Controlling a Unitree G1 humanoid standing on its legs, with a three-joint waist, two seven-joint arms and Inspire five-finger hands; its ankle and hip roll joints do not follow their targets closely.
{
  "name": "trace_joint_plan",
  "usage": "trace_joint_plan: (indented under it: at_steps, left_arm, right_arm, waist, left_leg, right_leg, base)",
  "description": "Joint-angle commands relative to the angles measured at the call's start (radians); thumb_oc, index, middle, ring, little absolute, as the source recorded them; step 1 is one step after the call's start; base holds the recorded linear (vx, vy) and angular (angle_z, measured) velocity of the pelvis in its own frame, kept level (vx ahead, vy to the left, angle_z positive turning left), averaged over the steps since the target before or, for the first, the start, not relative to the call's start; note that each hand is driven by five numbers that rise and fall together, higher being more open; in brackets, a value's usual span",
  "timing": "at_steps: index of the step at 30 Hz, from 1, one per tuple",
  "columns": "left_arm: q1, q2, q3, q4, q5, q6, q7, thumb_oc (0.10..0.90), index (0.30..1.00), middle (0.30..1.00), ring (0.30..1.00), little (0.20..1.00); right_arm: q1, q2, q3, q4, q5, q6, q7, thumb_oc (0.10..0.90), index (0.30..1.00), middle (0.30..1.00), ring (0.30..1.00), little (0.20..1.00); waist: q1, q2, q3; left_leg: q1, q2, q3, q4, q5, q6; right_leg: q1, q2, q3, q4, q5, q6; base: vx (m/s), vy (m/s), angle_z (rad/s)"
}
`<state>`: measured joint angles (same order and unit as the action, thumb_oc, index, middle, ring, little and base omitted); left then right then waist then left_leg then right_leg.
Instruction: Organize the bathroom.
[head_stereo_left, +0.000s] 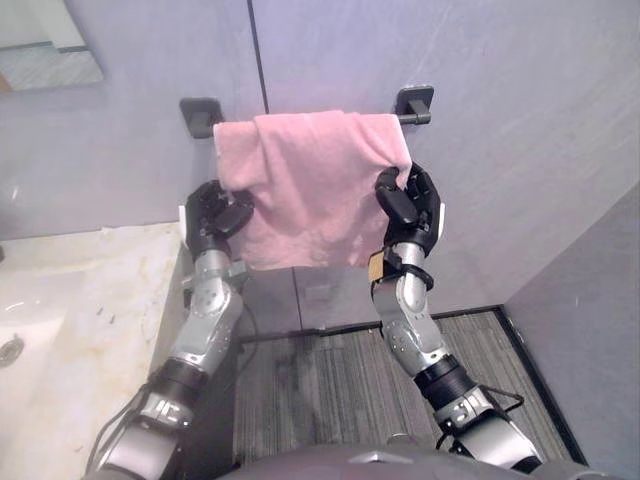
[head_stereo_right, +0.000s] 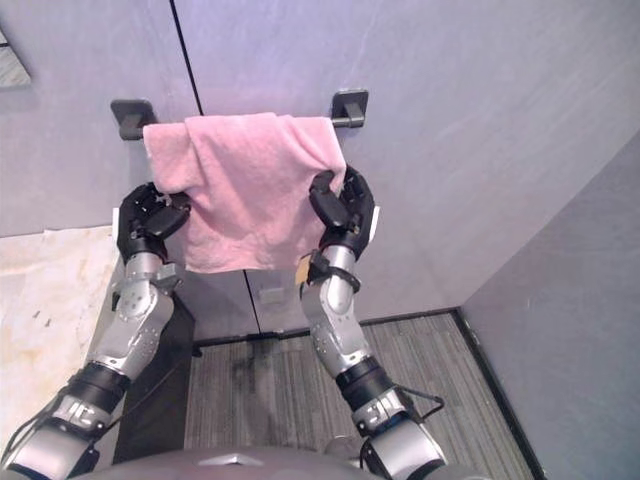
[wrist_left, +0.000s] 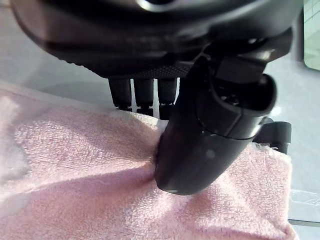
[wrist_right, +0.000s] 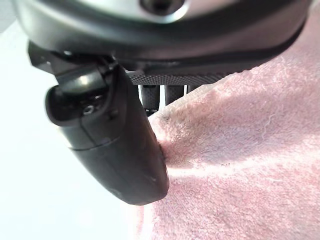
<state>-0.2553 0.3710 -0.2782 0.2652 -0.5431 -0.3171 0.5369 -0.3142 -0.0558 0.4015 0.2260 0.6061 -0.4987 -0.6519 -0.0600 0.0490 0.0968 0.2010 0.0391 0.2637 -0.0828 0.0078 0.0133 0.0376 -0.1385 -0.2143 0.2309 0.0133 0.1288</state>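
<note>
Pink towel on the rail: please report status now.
Left robot hand and right robot hand both pinching the towel. Towel draped over rail, bunched. Nothing in the way.

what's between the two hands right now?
The pink towel, hanging over the wall bar. Left hand and right hand each pinch a side edge, per both eye views.

No text, label or number can be read anywhere.

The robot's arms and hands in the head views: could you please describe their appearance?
Both arms are silver-grey jointed segments with dark bands near the elbows. Each ends in a dark robot hand, left and right, with a thick black thumb and a row of slim black fingers. A small tan tag sits at the right wrist.
</note>
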Motion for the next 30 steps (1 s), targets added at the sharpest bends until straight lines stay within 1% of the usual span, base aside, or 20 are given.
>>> trace_joint_plan:
  at_steps: [1,3,6,8,14,19,22,25,26,27,28,29,30]
  left_arm:
    - [-0.06,0.029,0.043,-0.038,0.028,-0.121,0.006,0.4,0.3,0.3,0.3,0.3]
    - [-0.056,0.02,0.045,-0.034,0.024,-0.135,0.018,0.4,0.3,0.3,0.3,0.3]
    - [-0.053,0.019,0.049,-0.036,0.032,-0.138,0.029,0.4,0.3,0.3,0.3,0.3]
    - [-0.045,0.016,0.053,-0.036,0.037,-0.155,0.044,0.4,0.3,0.3,0.3,0.3]
    - [-0.045,-0.002,0.061,-0.033,0.048,-0.195,0.13,0.4,0.3,0.3,0.3,0.3]
    - [-0.044,-0.022,0.057,-0.035,0.073,-0.195,0.154,0.4,0.3,0.3,0.3,0.3]
    - [-0.04,-0.034,0.052,-0.033,0.072,-0.201,0.171,0.4,0.3,0.3,0.3,0.3]
    - [-0.047,-0.043,0.04,-0.032,0.076,-0.187,0.17,0.4,0.3,0.3,0.3,0.3]
    - [-0.049,-0.045,0.032,-0.031,0.073,-0.178,0.159,0.424,0.335,0.335,0.335,0.335]
    - [-0.05,-0.046,0.028,-0.028,0.064,-0.168,0.145,0.557,0.535,0.535,0.535,0.535]
    - [-0.053,-0.046,0.023,-0.023,0.052,-0.161,0.127,0.557,0.535,0.535,0.535,0.535]
    - [-0.054,-0.045,0.014,-0.021,0.033,-0.133,0.081,0.75,0.825,0.825,0.825,0.825]
    - [-0.054,-0.044,0.012,-0.02,0.032,-0.124,0.072,0.8,0.9,0.9,0.9,0.9]
  right_arm:
    - [0.191,-0.044,-0.099,-0.016,0.086,-0.108,-0.112,0.4,0.3,0.3,0.3,0.3]
    - [0.19,-0.037,-0.102,-0.008,0.104,-0.112,-0.112,0.4,0.3,0.3,0.3,0.3]
    - [0.19,-0.036,-0.098,-0.007,0.121,-0.114,-0.121,0.4,0.3,0.3,0.3,0.3]
    - [0.194,-0.033,-0.107,-0.01,0.133,-0.13,-0.138,0.4,0.3,0.3,0.3,0.3]
    - [0.176,-0.026,-0.109,-0.013,0.143,-0.146,-0.179,0.4,0.3,0.3,0.3,0.3]
    - [0.164,-0.019,-0.109,-0.009,0.13,-0.157,-0.205,0.4,0.3,0.3,0.3,0.3]
    - [0.159,-0.016,-0.114,-0.006,0.144,-0.172,-0.206,0.4,0.3,0.3,0.3,0.3]
    - [0.148,-0.012,-0.111,-0.005,0.138,-0.176,-0.22,0.4,0.3,0.3,0.3,0.3]
    - [0.145,-0.01,-0.111,-0.005,0.135,-0.174,-0.22,0.4,0.3,0.3,0.3,0.3]
    - [0.143,-0.011,-0.112,-0.003,0.131,-0.172,-0.218,0.4,0.3,0.3,0.3,0.3]
    - [0.14,-0.012,-0.112,-0.001,0.126,-0.168,-0.217,0.4,0.3,0.3,0.3,0.3]
    - [0.135,-0.014,-0.112,0.001,0.115,-0.156,-0.211,0.4,0.3,0.3,0.3,0.3]
    - [0.135,-0.015,-0.112,0.001,0.111,-0.153,-0.209,0.406,0.309,0.309,0.309,0.309]
  waist:
    - [-0.07,0.058,-0.024]
    - [-0.066,0.055,-0.024]
    - [-0.063,0.055,-0.024]
    - [-0.06,0.051,-0.024]
    - [-0.053,0.046,-0.023]
    - [-0.046,0.042,-0.022]
    - [-0.044,0.039,-0.021]
    - [-0.044,0.037,-0.023]
    - [-0.044,0.037,-0.023]
    - [-0.044,0.037,-0.022]
    - [-0.045,0.038,-0.022]
    - [-0.045,0.038,-0.022]
    - [-0.045,0.038,-0.022]
  left_leg:
    - [-0.042,-0.041,0.019,0.012,-0.043,0.036]
    - [-0.044,-0.041,0.014,0.012,-0.043,0.036]
    - [-0.045,-0.042,0.011,0.012,-0.041,0.036]
    - [-0.046,-0.039,0.007,0.01,-0.039,0.035]
    - [-0.048,-0.039,-0.002,0.011,-0.036,0.033]
    - [-0.05,-0.037,-0.009,0.014,-0.035,0.033]
    - [-0.05,-0.037,-0.011,0.015,-0.036,0.033]
    - [-0.051,-0.037,-0.01,0.016,-0.035,0.033]
    - [-0.052,-0.037,-0.01,0.016,-0.035,0.034]
    - [-0.052,-0.037,-0.009,0.017,-0.035,0.034]
    - [-0.051,-0.037,-0.008,0.017,-0.036,0.034]
    - [-0.051,-0.036,-0.007,0.016,-0.035,0.034]
    - [-0.05,-0.036,-0.007,0.016,-0.035,0.034]
  right_leg:
    - [-0.041,0.041,0.004,0.066,-0.128,0.044]
    - [-0.039,0.041,0.001,0.065,-0.129,0.042]
    - [-0.038,0.042,-0.002,0.064,-0.132,0.039]
    - [-0.038,0.04,-0.009,0.064,-0.13,0.04]
    - [-0.033,0.041,-0.018,0.06,-0.137,0.035]
    - [-0.032,0.039,-0.023,0.059,-0.139,0.033]
    - [-0.03,0.039,-0.025,0.057,-0.141,0.032]
    - [-0.029,0.039,-0.025,0.055,-0.141,0.032]
    - [-0.029,0.039,-0.024,0.055,-0.141,0.032]
    - [-0.028,0.039,-0.024,0.055,-0.141,0.033]
    - [-0.028,0.039,-0.024,0.055,-0.141,0.033]
    - [-0.03,0.039,-0.024,0.057,-0.138,0.034]
    - [-0.03,0.039,-0.024,0.057,-0.138,0.035]
  base:
    - [0.0,0.0,0.0]
    - [0.0,0.0,0.0]
    - [-0.01,-0.003,-0.01]
    - [0.0,0.0,0.0]
    - [0.0,0.0,0.0]
    - [0.0,0.0,0.0]
    - [0.0,0.0,0.0]
    - [0.0,0.0,0.0]
    - [0.0,0.0,0.0]
    - [0.0,0.0,0.0]
    - [0.0,0.0,0.0]
    - [0.0,0.0,0.0]
    - [0.0,0.0,0.0]
